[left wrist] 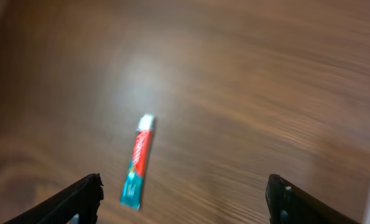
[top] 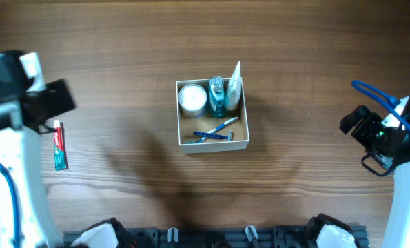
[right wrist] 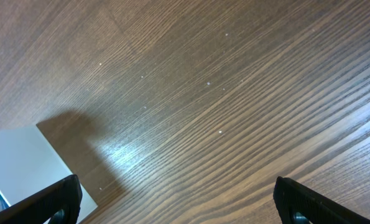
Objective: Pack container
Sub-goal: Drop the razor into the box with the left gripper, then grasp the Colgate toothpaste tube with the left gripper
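container (top: pixel 215 145) back row: jar (top: pixel 192 100), bottle (top: pixel 217 96), upright tube (top: pixel 233 86) block entry | front half: flat razors (top: pixel 215 131) only, room above | surface (top: pixel 294 62) all round container: open | far left: toothpaste (top: pixel 60 145) lying flat

Dark wood, white card, bright plastic.

The table (right wrist: pixel 234 93) is brown wood with a fine grain and a soft sheen where the light hits it. The box (top: pixel 215 146) is thin card, matt white outside and plain tan inside. The tube (left wrist: pixel 138 163) looks like smooth, slightly glossy plastic. The jar (top: pixel 191 100) is smooth and white, the bottle (top: pixel 216 96) see-through blue plastic. The left gripper (left wrist: pixel 183 199) has matt black fingers (left wrist: pixel 79 200).
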Controlling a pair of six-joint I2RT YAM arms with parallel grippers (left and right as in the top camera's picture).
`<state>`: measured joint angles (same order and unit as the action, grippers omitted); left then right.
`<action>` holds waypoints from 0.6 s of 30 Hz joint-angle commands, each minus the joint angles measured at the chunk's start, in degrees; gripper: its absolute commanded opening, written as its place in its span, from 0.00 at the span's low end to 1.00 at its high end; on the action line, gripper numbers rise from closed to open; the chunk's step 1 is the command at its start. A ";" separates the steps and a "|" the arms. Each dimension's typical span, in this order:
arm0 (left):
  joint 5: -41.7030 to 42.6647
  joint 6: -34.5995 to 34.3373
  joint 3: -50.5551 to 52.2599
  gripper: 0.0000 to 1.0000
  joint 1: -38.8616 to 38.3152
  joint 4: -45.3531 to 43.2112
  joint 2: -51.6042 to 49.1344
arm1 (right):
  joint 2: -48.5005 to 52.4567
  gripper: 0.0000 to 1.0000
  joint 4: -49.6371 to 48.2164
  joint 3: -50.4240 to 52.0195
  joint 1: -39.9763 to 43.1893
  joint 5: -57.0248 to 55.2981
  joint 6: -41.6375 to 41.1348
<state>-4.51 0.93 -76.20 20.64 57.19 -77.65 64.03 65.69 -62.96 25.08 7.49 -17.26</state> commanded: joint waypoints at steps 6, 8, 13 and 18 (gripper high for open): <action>6.23 -5.92 1.11 0.85 10.47 -0.50 -21.33 | 0.37 1.00 -0.13 0.13 0.13 0.31 0.76; 6.21 -5.92 1.11 0.85 10.45 -0.68 -24.76 | 0.37 1.00 -0.15 0.13 0.13 0.31 0.76; 6.19 -5.90 1.22 0.84 10.45 -0.74 -31.43 | 0.37 1.00 -0.17 0.13 0.13 0.28 0.79; 4.90 -5.90 1.27 0.84 10.45 -1.60 -33.64 | 0.37 1.00 -0.22 0.13 0.13 0.28 0.76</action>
<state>0.73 -3.86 -75.59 30.87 56.31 -110.02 64.03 65.71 -62.98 25.08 7.49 -17.26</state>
